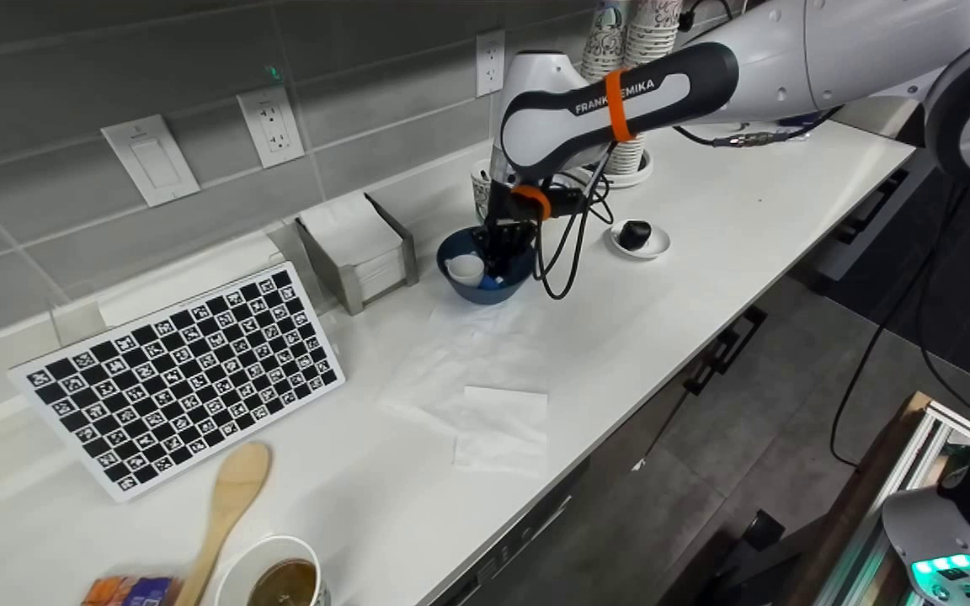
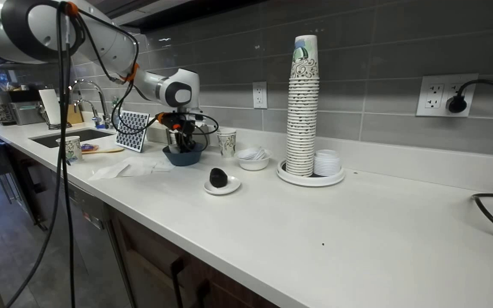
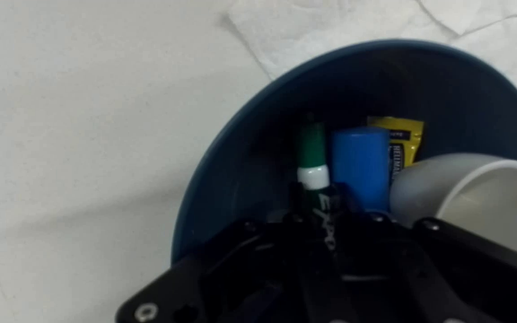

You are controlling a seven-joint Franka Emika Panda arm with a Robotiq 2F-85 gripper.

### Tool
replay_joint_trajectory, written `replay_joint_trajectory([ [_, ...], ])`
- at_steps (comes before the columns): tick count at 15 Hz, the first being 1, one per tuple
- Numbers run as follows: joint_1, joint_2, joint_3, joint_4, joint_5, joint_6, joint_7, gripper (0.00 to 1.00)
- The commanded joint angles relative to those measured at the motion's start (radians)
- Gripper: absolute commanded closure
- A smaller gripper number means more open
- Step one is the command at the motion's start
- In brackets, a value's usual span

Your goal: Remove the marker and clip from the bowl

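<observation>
Now | gripper (image 3: 317,197) holding 1 marker (image 3: 313,176) | in 1 blue bowl (image 3: 402,80): 1 cylinder (image 3: 361,167), 1 cup (image 3: 462,195), 1 packet (image 3: 405,133)

On the arm (image 1: 670,88) is written "FRANK" and "EMIKA"; on the robot part (image 1: 952,522), near right, "FRANKA"; on the marker (image 3: 314,177), "EXPO"; on the yellow packet (image 3: 400,146), "HELLMA".

It's a kitchen, all right: a long white countertop (image 2: 293,222) runs along a grey tile backsplash (image 2: 357,64), and there's the sink (image 2: 90,134) with its gooseneck faucet (image 2: 103,105), a paper towel roll (image 2: 49,106) standing near it. Brown cabinets (image 2: 152,252) line up underneath, a tall stack of paper cups (image 2: 301,115) rises up top, and here lies a wooden spoon (image 1: 224,503)!
</observation>
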Motion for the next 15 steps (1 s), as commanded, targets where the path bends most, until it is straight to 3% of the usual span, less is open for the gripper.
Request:
replay_joint_trajectory([
  [1,0.034,0.021,-0.024,0.018,-0.025,0.001,0.031,0.47],
  [5,0.054,0.028,-0.036,0.023,-0.046,0.002,0.048,0.21],
  [7,0.065,0.027,-0.043,0.027,-0.062,-0.001,0.053,0.61],
  [8,0.071,0.03,-0.047,0.026,-0.073,0.0,0.058,0.62],
  [13,0.089,0.038,-0.062,0.032,-0.105,-0.002,0.072,0.97],
  [15,0.096,0.038,-0.066,0.034,-0.117,-0.015,0.078,1.0],
])
